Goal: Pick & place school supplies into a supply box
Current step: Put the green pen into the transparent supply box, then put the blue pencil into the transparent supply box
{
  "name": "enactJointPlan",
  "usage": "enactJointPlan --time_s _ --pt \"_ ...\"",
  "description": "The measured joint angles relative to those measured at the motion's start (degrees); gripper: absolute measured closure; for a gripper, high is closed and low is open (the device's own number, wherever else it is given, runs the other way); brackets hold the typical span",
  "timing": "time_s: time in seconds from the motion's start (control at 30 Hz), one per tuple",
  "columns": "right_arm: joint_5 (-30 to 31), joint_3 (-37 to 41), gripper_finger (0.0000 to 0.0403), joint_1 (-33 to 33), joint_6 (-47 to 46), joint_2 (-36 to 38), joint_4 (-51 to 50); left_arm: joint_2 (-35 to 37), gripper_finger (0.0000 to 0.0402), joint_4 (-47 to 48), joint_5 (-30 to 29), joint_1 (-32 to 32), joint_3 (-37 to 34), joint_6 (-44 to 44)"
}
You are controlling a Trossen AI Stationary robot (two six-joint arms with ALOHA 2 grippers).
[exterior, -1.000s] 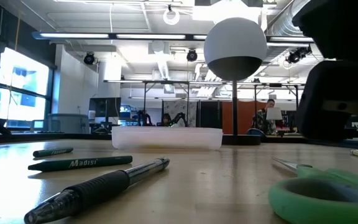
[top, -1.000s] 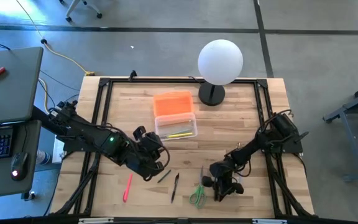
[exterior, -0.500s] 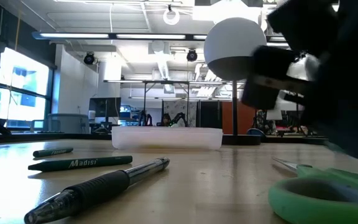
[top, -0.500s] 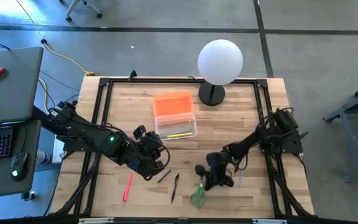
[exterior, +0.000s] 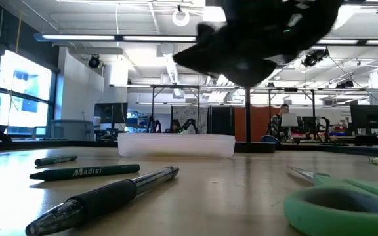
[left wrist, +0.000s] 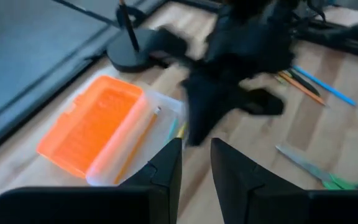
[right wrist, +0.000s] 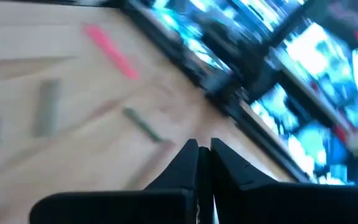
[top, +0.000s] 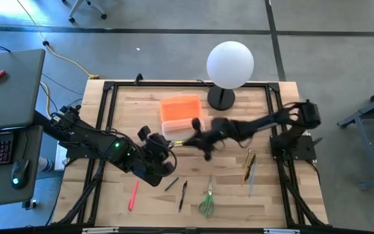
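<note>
The supply box (top: 182, 132) is a clear tray near the table's middle, with its orange lid (top: 180, 108) lying just beyond it; pencils lie inside (left wrist: 143, 132). My right gripper (top: 188, 140) hangs blurred over the box's near right part, fingers together (right wrist: 198, 152); I cannot tell whether anything is between them. My left gripper (top: 164, 160) waits open (left wrist: 195, 158) just near of the box, holding nothing. On the table lie a pink marker (top: 134, 195), a black pen (top: 183, 194), a short dark pencil (top: 171, 184), green-handled scissors (top: 207, 202), and a cluster of orange, yellowish and blue pencils with another black pen (top: 249, 165).
A white globe lamp (top: 230, 64) stands on its black foot at the far edge, right of the lid. A black frame rail (top: 193, 84) rims the table. In the low view, green pencils (exterior: 84, 172) and a pen (exterior: 104, 196) lie close in front.
My right gripper has risen from the table beside the scissors and swung fast toward the far left, ending over the supply box and pointing more level. The pencils and black pen it covered right of the scissors now show. The scissors lie where they were.
</note>
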State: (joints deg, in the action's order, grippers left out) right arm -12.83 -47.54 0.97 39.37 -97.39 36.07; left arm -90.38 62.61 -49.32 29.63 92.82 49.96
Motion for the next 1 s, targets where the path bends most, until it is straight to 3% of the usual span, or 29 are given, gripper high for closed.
enactJointPlan --time_s 0.2,0.4,0.8,1.0 --pt "-0.24 -11.83 0.0398 6.6 -10.82 -9.67 -10.01 0.0 0.0284 0.13 -0.81 0.0 0.0 -0.14" --pt "0.72 -16.43 0.0393 7.33 -15.29 -16.68 -15.49 -0.01 0.0284 0.13 0.37 0.0 0.0 -0.14" --pt "7.6 -16.69 0.0381 8.45 -21.23 -17.91 -16.96 0.01 0.0284 0.09 0.39 0.0 0.0 -0.14" --pt "5.97 -16.69 0.0345 9.93 -22.86 -17.91 -17.91 -0.01 0.0284 0.04 0.3 0.0 0.0 0.47"
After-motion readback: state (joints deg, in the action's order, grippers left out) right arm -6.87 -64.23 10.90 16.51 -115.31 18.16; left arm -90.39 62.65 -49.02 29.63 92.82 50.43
